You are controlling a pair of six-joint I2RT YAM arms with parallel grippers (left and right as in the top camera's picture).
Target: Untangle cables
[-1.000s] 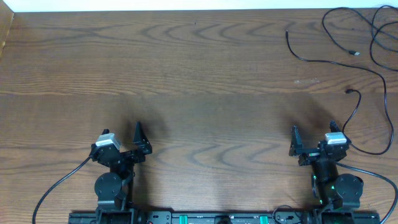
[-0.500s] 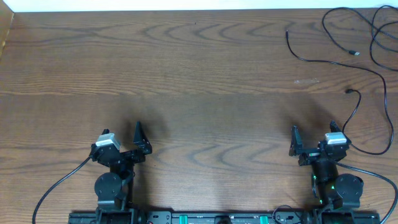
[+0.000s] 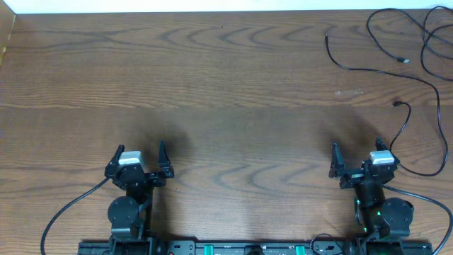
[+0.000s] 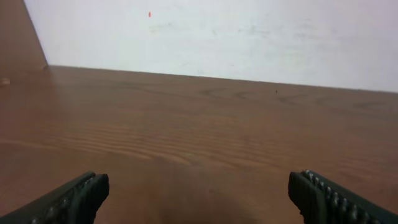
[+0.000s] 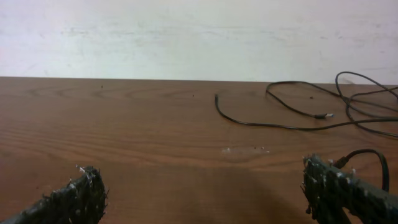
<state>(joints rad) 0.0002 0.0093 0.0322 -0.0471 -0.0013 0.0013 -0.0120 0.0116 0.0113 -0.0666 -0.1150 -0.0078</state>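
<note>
Thin black cables [image 3: 396, 71] lie spread in loose curves at the table's far right corner, and some run off the right edge. One cable end [image 3: 396, 105] curls down just beside my right gripper [image 3: 357, 150], which stands open and empty near the front edge. From the right wrist the cables [image 5: 292, 124] lie ahead and to the right, and one strand [image 5: 367, 152] passes right behind the right fingertip [image 5: 339, 190]. My left gripper [image 3: 139, 151] stands open at the front left, far from the cables. Between its fingers the left wrist view shows only bare wood under the gripper [image 4: 199, 196].
The brown wooden table [image 3: 212, 92] ends at a white wall along the far side. A raised wooden edge [image 3: 7, 35] stands at the far left corner. Thicker black arm wires [image 3: 64, 212] trail from both bases along the front.
My left gripper has turned from pointing aslant to the left to pointing straight at the far side. The right gripper and the cables have stayed put.
</note>
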